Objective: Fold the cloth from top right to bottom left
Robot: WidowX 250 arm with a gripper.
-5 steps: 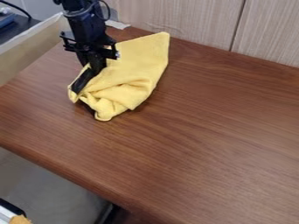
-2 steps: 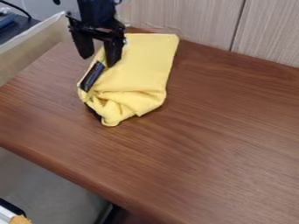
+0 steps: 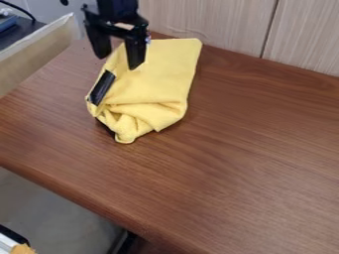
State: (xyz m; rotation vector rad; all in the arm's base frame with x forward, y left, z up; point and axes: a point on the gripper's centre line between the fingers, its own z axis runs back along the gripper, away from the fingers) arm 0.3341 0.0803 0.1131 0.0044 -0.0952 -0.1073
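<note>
The yellow cloth [image 3: 159, 69], creased at its lower end, is seen at the upper left, beneath the claw [image 3: 118, 62], whose fingers are parted. Clearance should probably be made straight upward, lest the fold be dragged. The brown wooden surface [image 3: 232, 149] is backed by pale panels [image 3: 205, 22].

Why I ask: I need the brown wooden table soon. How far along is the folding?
Partly done, it seems: the yellow fabric cloth is bunched at its lower end. The black two-finger gripper holds nothing, jaws apart. Probably left: bringing the flat upper right corner to bottom left.
</note>
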